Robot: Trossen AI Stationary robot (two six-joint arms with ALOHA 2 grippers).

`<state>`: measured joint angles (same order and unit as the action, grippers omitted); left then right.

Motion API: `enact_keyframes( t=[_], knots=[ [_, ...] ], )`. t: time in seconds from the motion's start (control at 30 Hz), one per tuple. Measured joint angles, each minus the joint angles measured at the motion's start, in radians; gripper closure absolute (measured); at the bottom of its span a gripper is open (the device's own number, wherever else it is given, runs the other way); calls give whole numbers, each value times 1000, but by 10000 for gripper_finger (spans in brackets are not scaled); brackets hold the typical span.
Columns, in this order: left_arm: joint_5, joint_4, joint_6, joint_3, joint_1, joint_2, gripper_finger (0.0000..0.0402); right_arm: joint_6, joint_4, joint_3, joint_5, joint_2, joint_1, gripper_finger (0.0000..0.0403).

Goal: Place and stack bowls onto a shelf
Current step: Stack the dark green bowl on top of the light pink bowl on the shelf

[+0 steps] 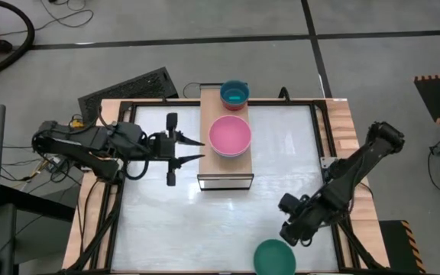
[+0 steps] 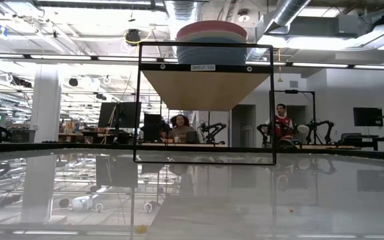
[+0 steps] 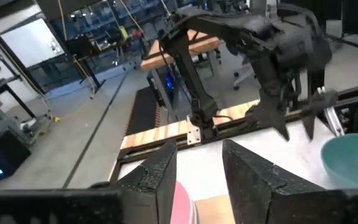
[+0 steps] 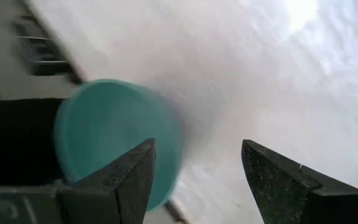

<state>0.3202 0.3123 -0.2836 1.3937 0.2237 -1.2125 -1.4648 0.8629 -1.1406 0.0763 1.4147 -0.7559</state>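
The light-wood shelf (image 1: 224, 177) stands mid-table. On it a pink bowl (image 1: 229, 135) sits nested in a grey-blue one, which the low view shows as a stack (image 2: 211, 39). A small cyan bowl (image 1: 235, 94) rests at the shelf's far end. The dark green bowl (image 1: 274, 258) stands upright by the table's near edge. My left gripper (image 1: 197, 150) is open, level and just left of the shelf, pointing at the pink bowl (image 3: 182, 202). My right gripper (image 4: 197, 155) is open and hovers just beside the green bowl (image 4: 114, 134), on its far-right side. The other bowls are out of the right wrist view.
The white tabletop (image 1: 159, 221) lies bare left and near of the shelf. A dark frame rail (image 1: 323, 134) runs along the table's right side. The left wrist view shows my right arm (image 3: 272, 56) across the table. People sit at desks (image 2: 179, 127) in the room behind.
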Motion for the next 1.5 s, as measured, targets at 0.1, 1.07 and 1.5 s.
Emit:
enact_keyframes(
  t=[0.1,1.07,1.5],
  knots=[
    [-2,24,38,0,1,0,282,-12,-10,3,-13,54,0,138],
    [-101,135,182,0,2,-2,283,24,-160,2,-183,328,4,138],
    [-101,149,180,0,2,-2,283,31,-161,2,-195,328,18,149]
  ],
)
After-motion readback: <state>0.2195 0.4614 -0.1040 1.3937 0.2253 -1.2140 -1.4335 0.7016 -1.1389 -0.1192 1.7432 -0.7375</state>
